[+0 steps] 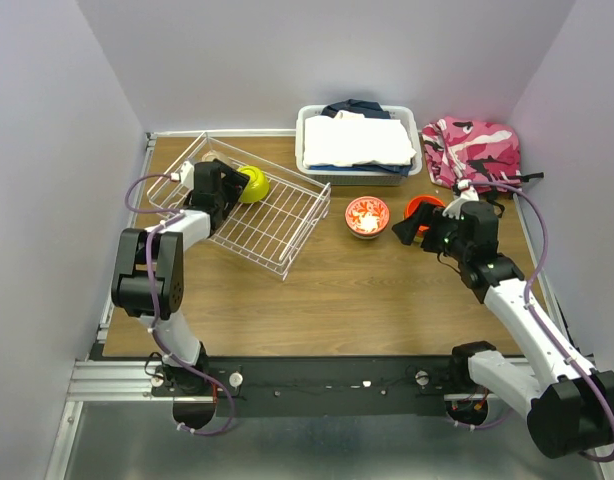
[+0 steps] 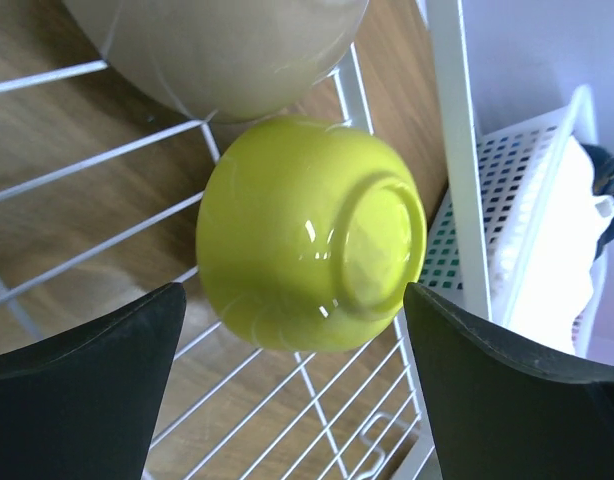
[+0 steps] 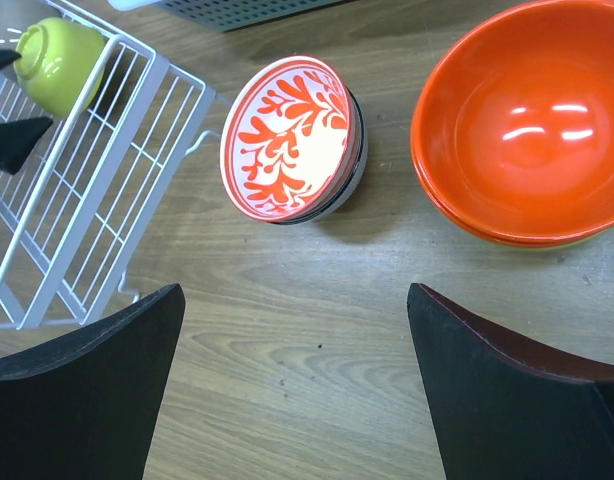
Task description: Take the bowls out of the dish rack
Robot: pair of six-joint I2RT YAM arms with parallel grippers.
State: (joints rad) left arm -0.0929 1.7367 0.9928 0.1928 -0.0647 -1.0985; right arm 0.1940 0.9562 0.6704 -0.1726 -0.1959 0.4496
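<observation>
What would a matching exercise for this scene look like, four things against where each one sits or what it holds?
Things:
1 lime bowl
2 red-patterned bowl
3 orange bowl
4 white bin

Places:
A holds folded cloth
B in the dish rack
C rightmost bowl on the table
D on the table, between dish rack and orange bowl

Pairs: 1-B, 2-D, 3-C, 4-A

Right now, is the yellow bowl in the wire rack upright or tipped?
Tipped: the yellow bowl in the rack shows its base ring sideways to the left wrist camera, its hollow turned away.
</observation>
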